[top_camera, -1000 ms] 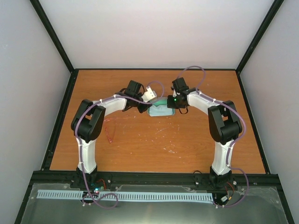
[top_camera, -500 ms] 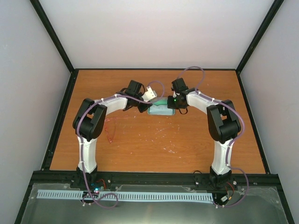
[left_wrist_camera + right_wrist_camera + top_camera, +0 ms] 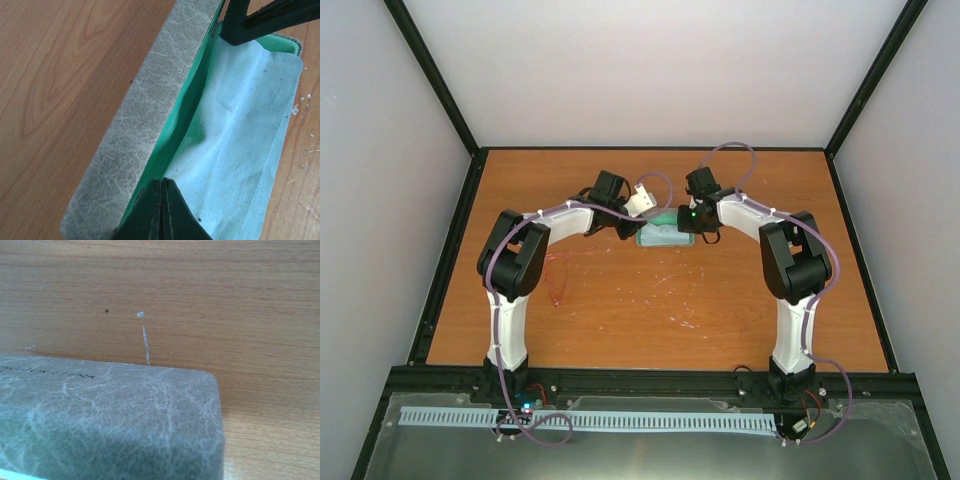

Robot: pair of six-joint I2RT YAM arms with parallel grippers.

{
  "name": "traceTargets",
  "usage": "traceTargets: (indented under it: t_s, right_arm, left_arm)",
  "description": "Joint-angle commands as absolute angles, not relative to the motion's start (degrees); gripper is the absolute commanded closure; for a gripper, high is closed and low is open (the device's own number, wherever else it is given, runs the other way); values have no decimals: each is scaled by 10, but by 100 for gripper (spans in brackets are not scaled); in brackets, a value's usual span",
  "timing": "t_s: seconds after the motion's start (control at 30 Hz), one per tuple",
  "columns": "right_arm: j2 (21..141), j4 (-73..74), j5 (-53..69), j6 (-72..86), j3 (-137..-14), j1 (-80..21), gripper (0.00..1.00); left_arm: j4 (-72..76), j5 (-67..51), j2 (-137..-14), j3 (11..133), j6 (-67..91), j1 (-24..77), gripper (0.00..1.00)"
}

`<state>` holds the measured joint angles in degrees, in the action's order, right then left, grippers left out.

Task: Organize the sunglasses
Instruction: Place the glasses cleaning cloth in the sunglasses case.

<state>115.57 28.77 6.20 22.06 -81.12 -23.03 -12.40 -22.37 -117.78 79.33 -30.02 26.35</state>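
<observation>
- The wooden tabletop point(image 3: 720, 300) is orange-brown with a visible grain, and a black frame runs along its edges.
- A grey rectangular case point(image 3: 660, 237) lies in the far half, about midway between the left and right edges. It is open, showing its green lining.
- Thin red marks lie on the bare wood towards the left edge, well apart from the case.
- White scratches and specks point(image 3: 685, 320) mark the wood near the middle.
</observation>
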Motion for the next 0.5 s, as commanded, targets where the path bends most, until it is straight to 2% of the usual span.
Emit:
traceTargets:
  t_s: [0.0, 0.47]
  right_arm:
    - [1164, 286, 53, 219, -823, -234, 97]
    - [1174, 280, 57, 221, -830, -234, 97]
  left_arm:
    - [-114, -222, -1188, 820, -312, 257, 99]
    - [-105, -202, -1189, 793, -306, 256, 99]
